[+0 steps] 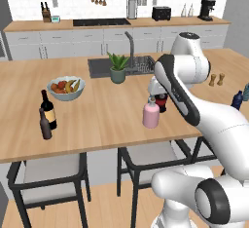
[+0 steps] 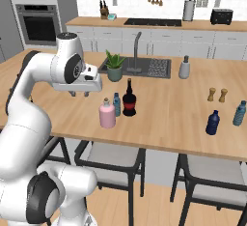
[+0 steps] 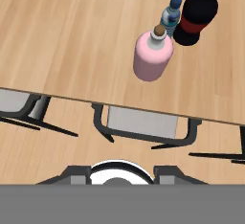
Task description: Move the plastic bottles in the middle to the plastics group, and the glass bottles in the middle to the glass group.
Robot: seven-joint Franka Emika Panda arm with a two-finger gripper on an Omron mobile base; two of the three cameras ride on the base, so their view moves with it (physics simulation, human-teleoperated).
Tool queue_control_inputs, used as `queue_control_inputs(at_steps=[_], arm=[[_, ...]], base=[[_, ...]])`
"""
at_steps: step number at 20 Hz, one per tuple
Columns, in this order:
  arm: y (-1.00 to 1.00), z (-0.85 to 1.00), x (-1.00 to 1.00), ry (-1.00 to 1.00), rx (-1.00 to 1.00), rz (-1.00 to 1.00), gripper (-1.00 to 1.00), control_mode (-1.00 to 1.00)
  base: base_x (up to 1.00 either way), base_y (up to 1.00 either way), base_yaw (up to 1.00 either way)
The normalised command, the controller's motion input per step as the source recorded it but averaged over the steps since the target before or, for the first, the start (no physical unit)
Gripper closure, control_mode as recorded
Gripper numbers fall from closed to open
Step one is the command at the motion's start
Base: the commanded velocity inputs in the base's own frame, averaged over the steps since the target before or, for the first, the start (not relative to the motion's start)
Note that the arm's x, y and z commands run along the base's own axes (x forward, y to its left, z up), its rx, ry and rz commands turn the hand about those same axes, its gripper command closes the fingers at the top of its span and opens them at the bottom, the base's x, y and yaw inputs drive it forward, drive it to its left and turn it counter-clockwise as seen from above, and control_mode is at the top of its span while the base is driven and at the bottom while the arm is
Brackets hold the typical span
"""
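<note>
A pink plastic bottle (image 2: 107, 113) stands upright near the counter's (image 2: 164, 123) front edge, below and ahead of the pincer (image 2: 79, 93). Touching or just behind it are a small clear bottle with a blue cap (image 2: 116, 104) and the squat dark glass bottle (image 2: 129, 99). Bare counter lies between them and the pincer. The pincer's fingers are apart. Farther off, a bowl (image 1: 65, 87) holds fruit.
</note>
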Motion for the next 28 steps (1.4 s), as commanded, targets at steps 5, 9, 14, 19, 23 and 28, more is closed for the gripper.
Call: queue_control_inputs(at_steps=[5,9,14,19,23,28], arm=[[-0.01,0.00,0.00,0.00,0.00,0.00,-1.00,-1.00],[0.00,-0.02,-0.02,0.00,0.00,0.00,-1.00,-1.00],[-0.02,-0.33,-0.03,-0.02,-0.02,0.00,-1.00,-1.00],[0.00,-0.72,0.15,-0.12,-0.13,0.00,-1.00,-1.00],[-0.17,-0.38,0.42,-0.11,-0.02,-0.10,-1.00,-1.00],[-0.32,-0.01,0.85,-0.03,0.03,-0.12,-1.00,-1.00]], base=[[0.00,0.00,0.00],[0.00,0.00,0.00],[0.00,0.00,0.00],[0.00,0.00,0.00],[0.00,0.00,0.00],[0.00,0.00,0.00]])
